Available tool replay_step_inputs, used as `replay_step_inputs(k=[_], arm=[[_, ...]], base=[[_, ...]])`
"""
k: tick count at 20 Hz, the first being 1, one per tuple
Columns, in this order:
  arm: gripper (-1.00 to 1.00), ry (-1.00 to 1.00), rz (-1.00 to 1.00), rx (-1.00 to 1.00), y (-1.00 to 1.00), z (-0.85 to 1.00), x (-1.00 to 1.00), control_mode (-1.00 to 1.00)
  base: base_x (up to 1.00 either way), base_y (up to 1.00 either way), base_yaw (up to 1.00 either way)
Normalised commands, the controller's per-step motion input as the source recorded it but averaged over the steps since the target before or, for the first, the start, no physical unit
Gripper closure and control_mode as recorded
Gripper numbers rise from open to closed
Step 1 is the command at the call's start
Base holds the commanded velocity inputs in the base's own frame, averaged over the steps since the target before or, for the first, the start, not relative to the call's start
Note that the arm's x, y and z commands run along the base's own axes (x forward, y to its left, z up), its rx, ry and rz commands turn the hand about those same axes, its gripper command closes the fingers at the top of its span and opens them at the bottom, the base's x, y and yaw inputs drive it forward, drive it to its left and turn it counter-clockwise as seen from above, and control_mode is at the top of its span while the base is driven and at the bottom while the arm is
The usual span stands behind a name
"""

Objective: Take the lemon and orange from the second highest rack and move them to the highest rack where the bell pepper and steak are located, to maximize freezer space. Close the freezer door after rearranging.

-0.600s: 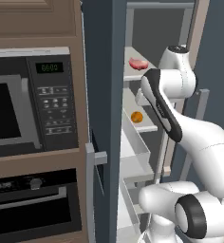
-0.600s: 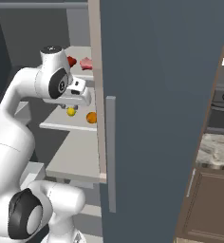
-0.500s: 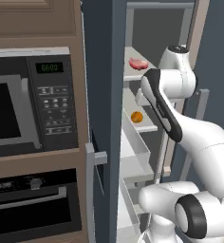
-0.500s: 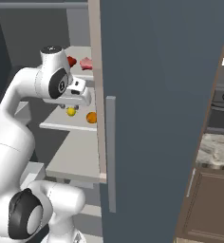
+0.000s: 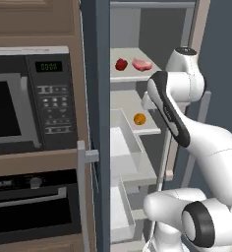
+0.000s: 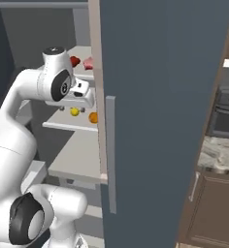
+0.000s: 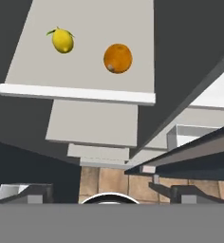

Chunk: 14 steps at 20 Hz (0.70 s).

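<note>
In the hand view the yellow lemon (image 7: 63, 41) and the orange (image 7: 117, 58) lie side by side on a pale rack (image 7: 47, 76). My gripper (image 7: 107, 192) hangs above and in front of them, open and holding nothing. From the right, the gripper (image 6: 80, 99) sits just over the lemon (image 6: 74, 112) and orange (image 6: 93, 117). One rack higher lie the dark red bell pepper (image 6: 75, 61) and the steak (image 6: 89, 63). The left base view shows the bell pepper (image 5: 121, 64), steak (image 5: 141, 64) and orange (image 5: 139, 118). The freezer door (image 5: 96, 123) stands open.
The closed neighbouring door's (image 6: 160, 97) outer face with its bar handle (image 6: 110, 150) stands close on the right. Door bins (image 5: 123, 142) jut toward the racks. A black microwave (image 5: 24, 103) and an oven (image 5: 34, 206) sit left of the freezer. Lower racks (image 7: 92, 123) step down below.
The whole picture has shifted slightly, so the bell pepper now shows past the door's edge. The arm and the fruits hold about the same places.
</note>
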Motion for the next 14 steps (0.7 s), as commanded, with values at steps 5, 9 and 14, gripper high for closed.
replay_step_inputs(k=[5,9,14], arm=[[-1.0,0.0,0.0,0.0,0.0,0.0,0.0,1.0],[-1.0,0.0,0.0,0.0,0.0,0.0,0.0,1.0],[-1.0,0.0,0.0,0.0,0.0,0.0,0.0,1.0]], base=[[0.0,-0.23,0.32],[0.0,-0.25,0.35],[0.03,-0.38,0.17]])
